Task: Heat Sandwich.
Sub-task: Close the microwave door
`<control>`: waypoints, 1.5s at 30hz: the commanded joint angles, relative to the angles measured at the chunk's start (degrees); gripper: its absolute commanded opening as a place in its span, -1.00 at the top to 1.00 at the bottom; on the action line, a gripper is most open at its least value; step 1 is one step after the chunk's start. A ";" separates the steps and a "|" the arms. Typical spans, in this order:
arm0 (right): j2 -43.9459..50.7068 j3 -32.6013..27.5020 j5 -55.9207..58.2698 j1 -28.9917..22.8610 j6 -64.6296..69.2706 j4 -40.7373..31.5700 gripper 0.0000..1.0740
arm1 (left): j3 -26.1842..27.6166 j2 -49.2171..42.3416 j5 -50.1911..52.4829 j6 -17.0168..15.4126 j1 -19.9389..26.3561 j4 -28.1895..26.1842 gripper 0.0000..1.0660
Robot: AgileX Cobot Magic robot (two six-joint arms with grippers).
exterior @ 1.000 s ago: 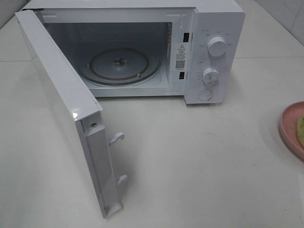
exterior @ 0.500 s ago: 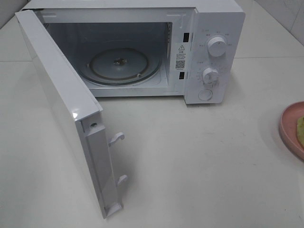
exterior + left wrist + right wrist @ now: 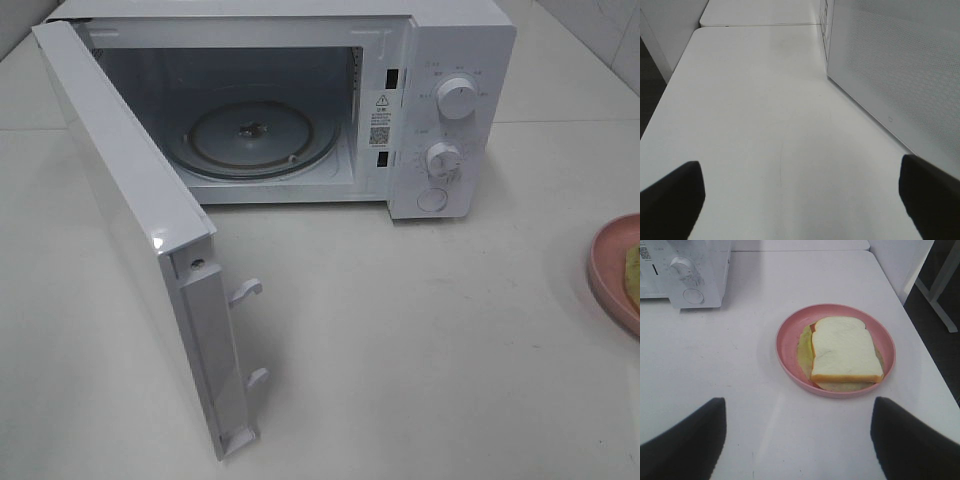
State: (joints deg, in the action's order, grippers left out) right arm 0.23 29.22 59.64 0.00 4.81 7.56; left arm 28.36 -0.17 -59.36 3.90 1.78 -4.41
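Nothing has visibly moved over the last second. Microwave [image 3: 300, 100] door stands open, turntable bare. Sandwich [image 3: 845, 350] sits on pink plate [image 3: 785, 347], far right. Right gripper [image 3: 797, 437] spread, empty, before it; left gripper [image 3: 800, 200] spread, empty. Pickup not begun

Setting: a mock kitchen set up on a test bench. A white countertop microwave oven [image 3: 300, 100], door open and glass turntable [image 3: 250, 138] visible, stands on plain white tables [image 3: 420, 340] pushed together. A round pink plate [image 3: 790, 335] holds the pale bread sandwich [image 3: 844, 351]. Bare white wall; a table leg beside.
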 commanded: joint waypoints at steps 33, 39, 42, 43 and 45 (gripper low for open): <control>1.55 -0.23 -0.23 0.11 -0.52 -0.06 -0.42 | -0.11 -1.26 0.40 -0.17 0.23 -0.23 -0.90; 1.55 -0.23 -0.23 0.11 -0.52 -0.06 -0.42 | -0.11 -1.26 0.40 -0.17 0.23 -0.23 -0.90; 1.55 -0.23 -0.23 0.11 -0.52 -0.06 -0.42 | -0.11 -1.26 0.40 -0.17 0.23 -0.23 -0.90; 1.55 -0.23 -0.23 0.11 -0.52 -0.06 -0.42 | -0.11 -1.26 0.40 -0.17 0.23 -0.23 -0.90; 1.55 -0.23 -0.23 0.11 -0.52 -0.06 -0.42 | -0.11 -1.26 0.40 -0.17 0.23 -0.23 -0.90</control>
State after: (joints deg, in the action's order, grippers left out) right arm 0.23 29.22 59.64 0.00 4.81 7.56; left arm 28.36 -0.17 -59.36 3.90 1.78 -4.41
